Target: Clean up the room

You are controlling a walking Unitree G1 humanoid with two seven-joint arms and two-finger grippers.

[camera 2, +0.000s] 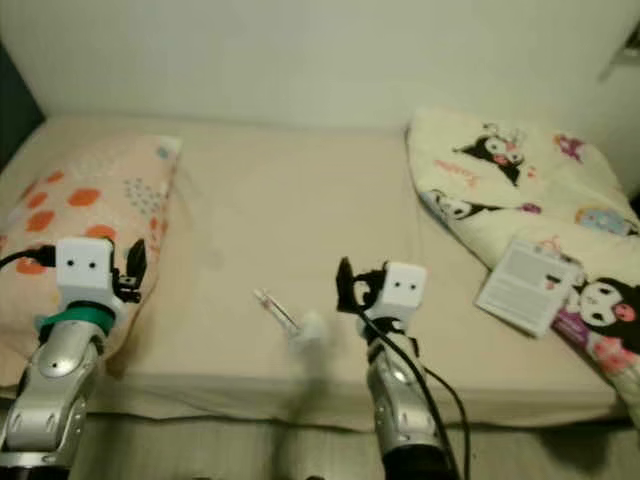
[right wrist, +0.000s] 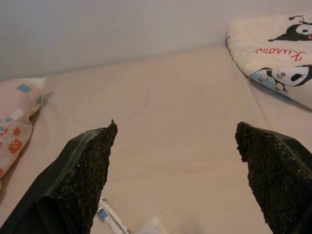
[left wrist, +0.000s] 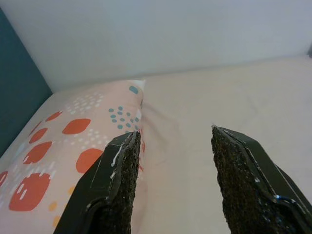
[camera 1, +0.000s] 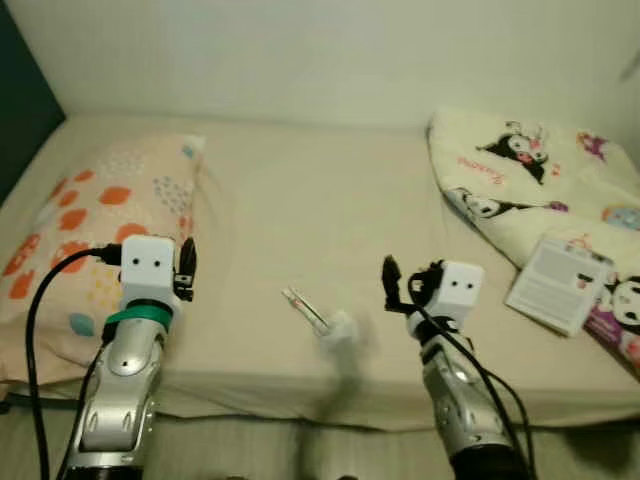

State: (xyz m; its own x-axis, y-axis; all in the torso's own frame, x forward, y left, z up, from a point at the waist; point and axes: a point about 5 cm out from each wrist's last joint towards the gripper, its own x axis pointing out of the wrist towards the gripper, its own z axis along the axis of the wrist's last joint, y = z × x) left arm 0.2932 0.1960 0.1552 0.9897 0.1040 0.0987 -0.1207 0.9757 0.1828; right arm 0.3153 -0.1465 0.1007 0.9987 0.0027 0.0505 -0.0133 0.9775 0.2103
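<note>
A small clear wrapper with a crumpled white tissue point(camera 1: 322, 316) lies on the beige bed point(camera 1: 300, 200) near its front edge. My right gripper point(camera 1: 392, 278) hovers just right of it, open and holding nothing; the wrapper's end point(right wrist: 111, 218) peeks between its fingers point(right wrist: 83, 180). My left gripper point(camera 1: 187, 266) is raised over the edge of the orange-dotted pillow point(camera 1: 90, 230), open and empty. A white booklet point(camera 1: 558, 283) rests on the cartoon-print blanket point(camera 1: 540, 180) at the right.
The bed runs against a white wall point(camera 1: 330, 50). A dark panel point(camera 1: 20, 100) stands at the far left. The bed's front edge point(camera 1: 300, 400) drops off below my arms. Black cables point(camera 1: 40, 330) trail from both wrists.
</note>
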